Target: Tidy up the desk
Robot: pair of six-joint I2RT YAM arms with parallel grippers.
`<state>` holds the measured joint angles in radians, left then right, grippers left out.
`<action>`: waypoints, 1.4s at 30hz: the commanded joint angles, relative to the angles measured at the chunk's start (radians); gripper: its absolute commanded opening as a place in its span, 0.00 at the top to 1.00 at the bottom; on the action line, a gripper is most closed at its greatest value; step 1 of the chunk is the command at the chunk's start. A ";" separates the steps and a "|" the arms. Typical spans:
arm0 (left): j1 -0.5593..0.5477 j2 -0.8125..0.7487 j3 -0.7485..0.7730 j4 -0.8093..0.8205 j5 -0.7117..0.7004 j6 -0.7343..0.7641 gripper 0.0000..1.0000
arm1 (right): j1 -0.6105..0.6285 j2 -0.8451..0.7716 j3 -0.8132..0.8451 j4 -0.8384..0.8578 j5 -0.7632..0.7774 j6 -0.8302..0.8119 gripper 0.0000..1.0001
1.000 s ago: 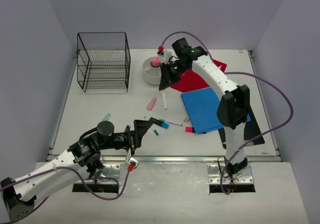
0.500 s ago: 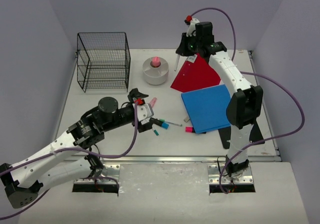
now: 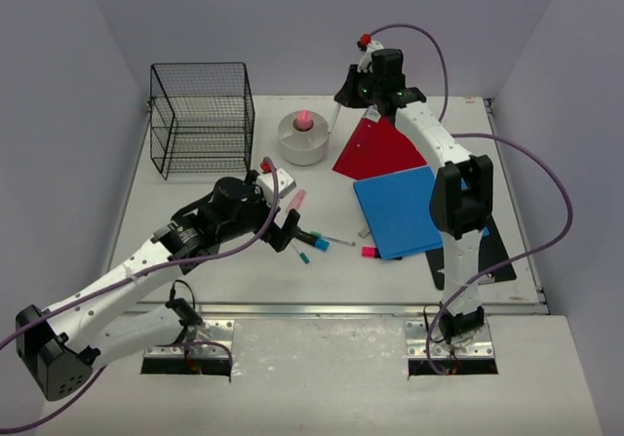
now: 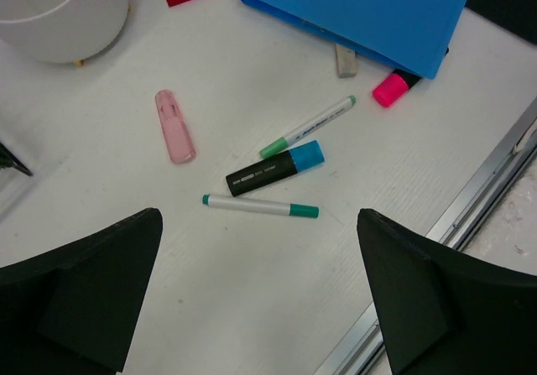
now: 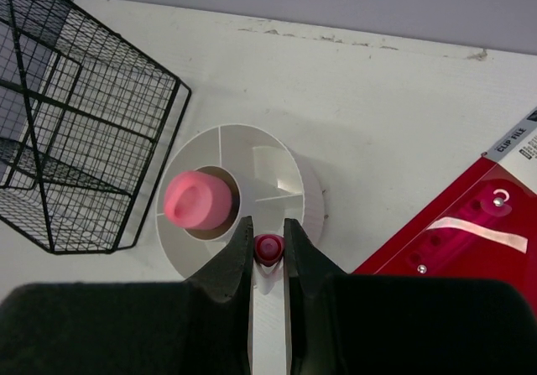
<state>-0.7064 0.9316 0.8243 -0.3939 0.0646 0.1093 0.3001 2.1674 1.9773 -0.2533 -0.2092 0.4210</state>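
Desk (image 3: 161, 202): off-white tabletop between lavender walls, carrying everything listed, with a white round pen holder (image 3: 301, 143) standing near its far edge and serving here as reference. Black wire basket (image 3: 200, 119): upright, just left of the holder, apart from it. Blue folder (image 3: 400, 212): flat, right of the holder and nearer the arm bases. Red clip file (image 3: 380, 148): flat, directly right of the holder, its near edge meeting the blue folder. Black sheet (image 3: 502, 260): far right of the holder, partly under the folder and the right arm. Left gripper (image 4: 260, 283): jaws spread wide, holding nothing, raised above the loose pens on the near side of the holder. Right gripper (image 5: 268, 245): jaws closed on a white pen (image 5: 268, 251) with a magenta end, held in the air; in the wrist view it sits over the holder's near rim. Pink-topped item (image 5: 197, 200): standing in one holder compartment. Black highlighter (image 4: 274, 169) with a blue cap: near side of the holder, among the pens. Green-tipped pen (image 4: 260, 206): just beyond that highlighter from the holder. Green-capped pen (image 4: 307, 127): between highlighter and folder. Pale pink highlighter (image 4: 174, 125): closest loose item to the holder. Bright pink highlighter (image 4: 394, 88): farther out, half under the folder's near corner. Grey eraser (image 4: 346, 59): at the folder's edge.
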 commanded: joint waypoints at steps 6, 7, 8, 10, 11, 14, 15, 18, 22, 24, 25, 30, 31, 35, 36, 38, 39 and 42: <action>0.091 0.026 0.006 -0.002 -0.002 -0.170 0.00 | 0.014 0.075 0.097 0.097 0.018 0.024 1.00; 0.091 0.024 0.003 -0.002 -0.002 -0.175 0.00 | 0.014 0.080 0.101 0.098 0.016 0.027 1.00; 0.095 0.025 -0.002 0.001 0.003 -0.182 0.00 | 0.016 0.087 0.106 0.097 0.015 0.029 1.00; 0.099 0.026 -0.012 0.005 0.006 -0.188 0.00 | 0.019 0.097 0.113 0.097 0.014 0.031 1.00; 0.101 0.027 -0.019 0.008 0.008 -0.188 0.00 | 0.019 0.103 0.114 0.098 0.014 0.029 1.00; 0.104 0.033 -0.027 0.014 -0.007 -0.184 0.00 | 0.025 0.116 0.109 0.106 0.010 0.020 1.00; 0.105 0.036 -0.028 0.015 -0.012 -0.185 0.00 | 0.027 0.117 0.100 0.113 0.008 0.017 1.00; 0.107 0.049 -0.030 0.018 -0.019 -0.192 0.00 | 0.034 0.123 0.074 0.120 0.004 0.010 1.00; 0.111 0.082 -0.027 0.014 -0.024 -0.195 0.00 | 0.043 0.135 0.046 0.118 -0.007 0.004 1.00; 0.111 0.096 -0.021 0.014 -0.041 -0.204 0.00 | 0.045 0.138 0.037 0.118 -0.013 0.004 0.97; 0.111 0.104 -0.019 0.016 -0.047 -0.216 0.00 | 0.045 0.140 0.034 0.118 -0.019 0.005 0.91; 0.111 0.134 -0.023 0.027 -0.058 -0.275 0.05 | 0.047 0.141 0.029 0.115 -0.030 0.010 0.51; 0.111 0.137 -0.032 0.030 -0.054 -0.279 0.09 | 0.047 0.141 0.029 0.115 -0.030 0.011 0.43; 0.109 0.153 -0.049 0.051 -0.006 -0.235 0.12 | 0.046 0.105 0.030 0.103 -0.030 0.012 0.25; 0.109 0.160 -0.048 0.052 0.024 -0.178 0.09 | 0.045 0.096 0.030 0.099 -0.030 0.013 0.24; 0.110 0.169 -0.041 0.052 0.078 -0.105 0.07 | 0.043 0.072 0.033 0.090 -0.036 0.005 0.22; 0.110 0.175 -0.032 0.054 0.139 0.037 0.05 | 0.041 0.049 0.035 0.078 -0.044 -0.003 0.22; 0.110 0.192 -0.008 0.067 0.290 0.282 0.08 | 0.037 -0.012 0.032 0.046 -0.067 -0.027 0.20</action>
<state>-0.6057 1.1101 0.7776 -0.3841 0.1364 0.0421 0.3428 2.3090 2.0026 -0.2059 -0.2470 0.4307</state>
